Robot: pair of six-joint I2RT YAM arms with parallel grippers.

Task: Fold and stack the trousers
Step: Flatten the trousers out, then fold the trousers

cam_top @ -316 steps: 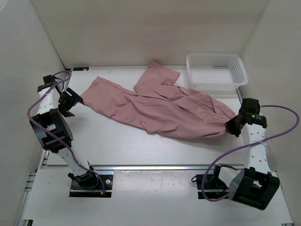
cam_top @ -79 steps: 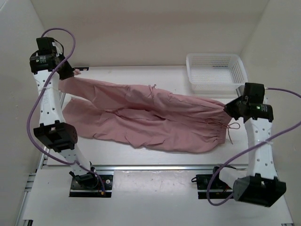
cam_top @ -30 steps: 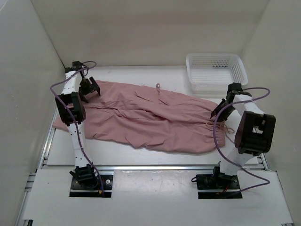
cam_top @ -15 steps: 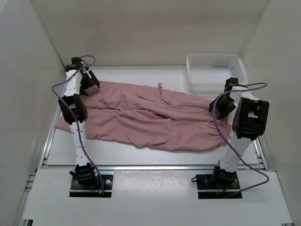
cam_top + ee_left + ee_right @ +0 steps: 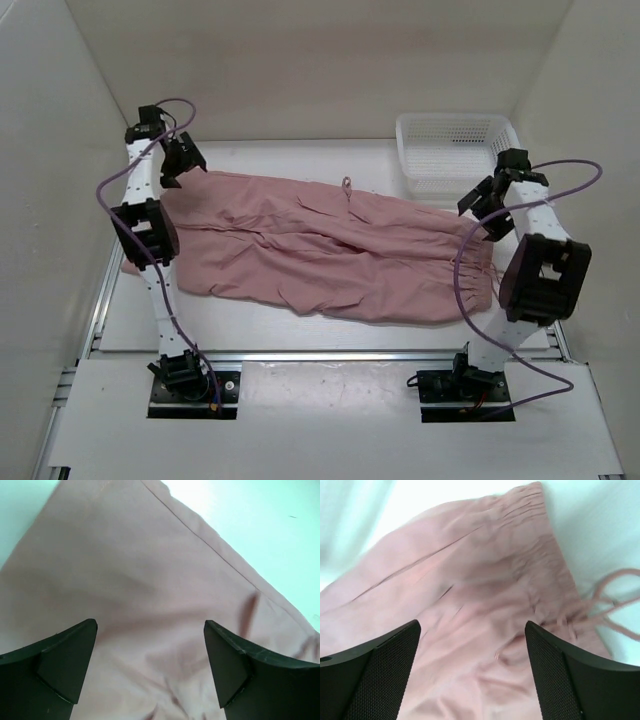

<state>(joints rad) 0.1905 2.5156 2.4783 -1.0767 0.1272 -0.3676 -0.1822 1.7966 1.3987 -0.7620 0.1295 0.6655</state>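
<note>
The dusty-pink trousers (image 5: pixel 320 250) lie spread flat across the table, legs to the left and gathered waistband (image 5: pixel 532 527) to the right. My left gripper (image 5: pixel 183 172) hovers open over the far left corner of a leg, with nothing between its fingers. In the left wrist view, smooth pink fabric (image 5: pixel 145 580) fills the space under the open left gripper (image 5: pixel 150 667). Over the waistband end my right gripper (image 5: pixel 483 213) also stands open and empty. Wrinkled cloth and a loose drawstring (image 5: pixel 615 602) show below the right gripper (image 5: pixel 472 667) in its wrist view.
A white mesh basket (image 5: pixel 450 183) stands at the far right, just behind the right gripper. Another drawstring loop (image 5: pixel 349 187) lies on the table at the trousers' far edge. White walls close in the table on the left, back and right.
The right gripper has opened, let go of the waistband and moved toward the far side. The left gripper has moved toward the far left corner. The trousers have settled flat.
</note>
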